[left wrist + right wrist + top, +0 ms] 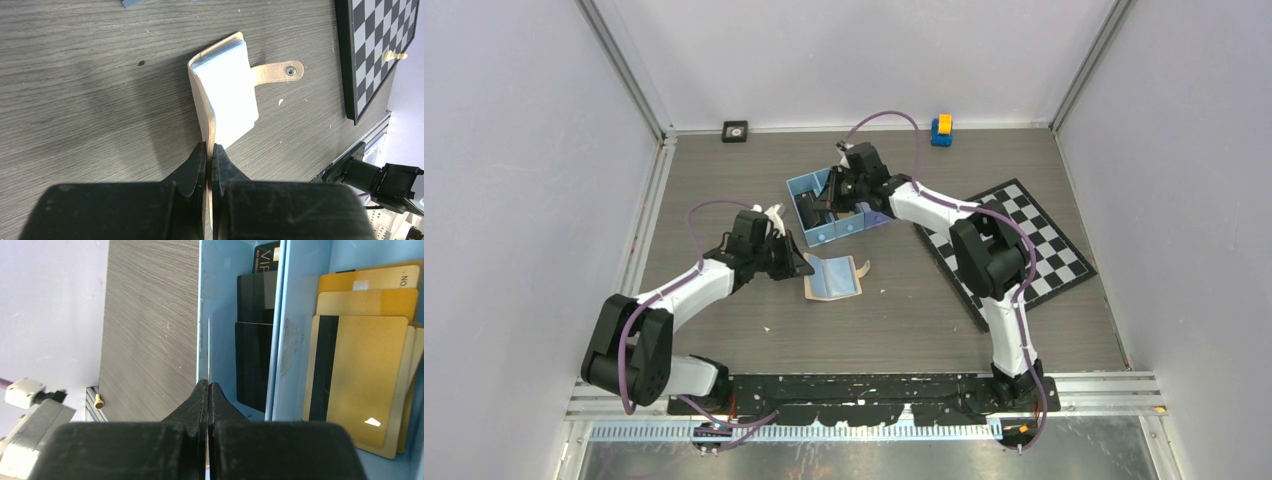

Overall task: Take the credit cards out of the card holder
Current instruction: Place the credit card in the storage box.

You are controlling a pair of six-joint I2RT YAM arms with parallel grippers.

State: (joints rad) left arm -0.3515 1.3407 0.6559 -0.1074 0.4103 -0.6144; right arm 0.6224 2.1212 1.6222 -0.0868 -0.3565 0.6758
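Now left hand [210,152] pinches one card holder [227,95], right hand [208,387] one thin card [209,350].

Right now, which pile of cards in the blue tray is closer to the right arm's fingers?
The black pile, right beside the fingers; the gold pile lies farther off, past a blue divider.

It is a robot test cell in a lab. Plain pale walls [514,150] and metal corner posts [629,70] close in a grey wood-pattern table [904,320]. A left arm [694,285] and a right arm [984,255] stand bolted on a black rail [874,385], with purple cables [890,113] hanging loose.
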